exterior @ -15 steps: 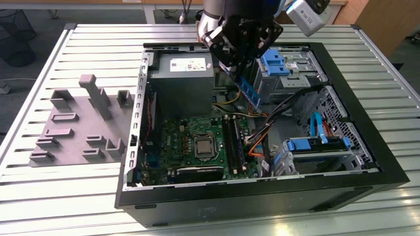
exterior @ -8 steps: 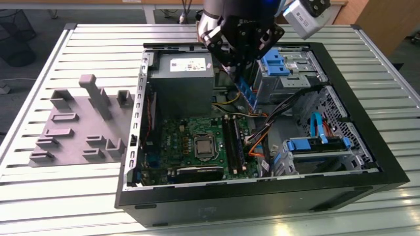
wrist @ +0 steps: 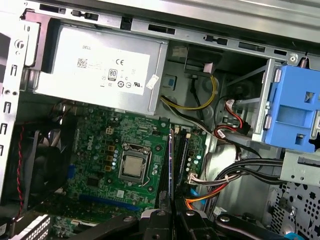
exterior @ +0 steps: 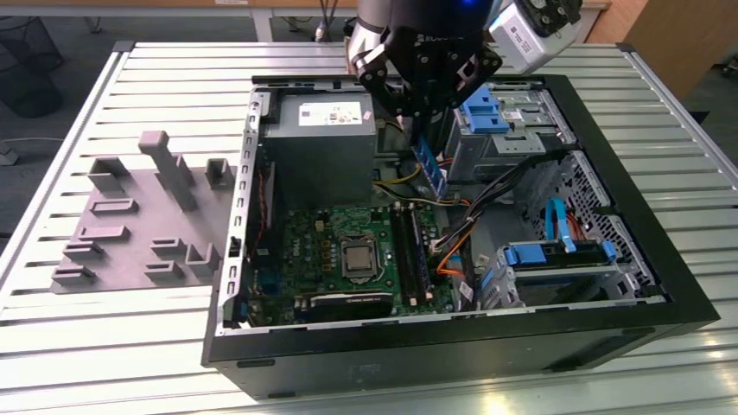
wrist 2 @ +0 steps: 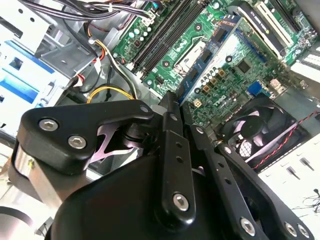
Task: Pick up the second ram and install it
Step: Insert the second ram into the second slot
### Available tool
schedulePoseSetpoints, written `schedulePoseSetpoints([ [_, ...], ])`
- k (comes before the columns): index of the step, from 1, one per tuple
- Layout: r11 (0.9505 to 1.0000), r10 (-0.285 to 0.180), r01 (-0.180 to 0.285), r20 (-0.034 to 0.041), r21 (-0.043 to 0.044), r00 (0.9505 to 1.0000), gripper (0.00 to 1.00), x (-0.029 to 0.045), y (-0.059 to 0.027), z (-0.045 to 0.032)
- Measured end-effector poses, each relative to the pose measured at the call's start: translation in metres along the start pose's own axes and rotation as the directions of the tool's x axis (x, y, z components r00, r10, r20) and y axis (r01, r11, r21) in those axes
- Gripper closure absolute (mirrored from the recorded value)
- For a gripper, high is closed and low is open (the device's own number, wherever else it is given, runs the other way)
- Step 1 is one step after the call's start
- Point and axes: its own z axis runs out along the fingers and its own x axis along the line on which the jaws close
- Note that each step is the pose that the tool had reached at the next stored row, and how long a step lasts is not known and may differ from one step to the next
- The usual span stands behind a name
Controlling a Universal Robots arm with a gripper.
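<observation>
My gripper (exterior: 424,137) hangs over the open computer case (exterior: 645,285), shut on the second ram (exterior: 430,169), a thin strip pointing down toward the board. In the first wrist view the ram (wrist: 171,165) shows edge-on, running out from the gripper (wrist: 172,216) beside the long dark memory slots (wrist: 183,155). In the second wrist view the black fingers (wrist 2: 172,150) meet on the ram (wrist 2: 210,55), which stretches out over the green motherboard (wrist 2: 260,55). The ram is above the slots (exterior: 410,251), apart from them.
Inside the case are a grey power supply (exterior: 317,143), the motherboard with its silver processor (exterior: 359,257), bundled cables (exterior: 461,233) and blue drive brackets (exterior: 554,251). A grey slotted block fixture (exterior: 138,216) lies on the slatted table at the exterior view's left.
</observation>
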Motion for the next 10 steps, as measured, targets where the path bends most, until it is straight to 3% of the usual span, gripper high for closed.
schedulePoseSetpoints([
  [10,1.0000,0.001,-0.001,0.0000,0.0002,1.0000,0.86,0.0000,0.0000,0.0000],
])
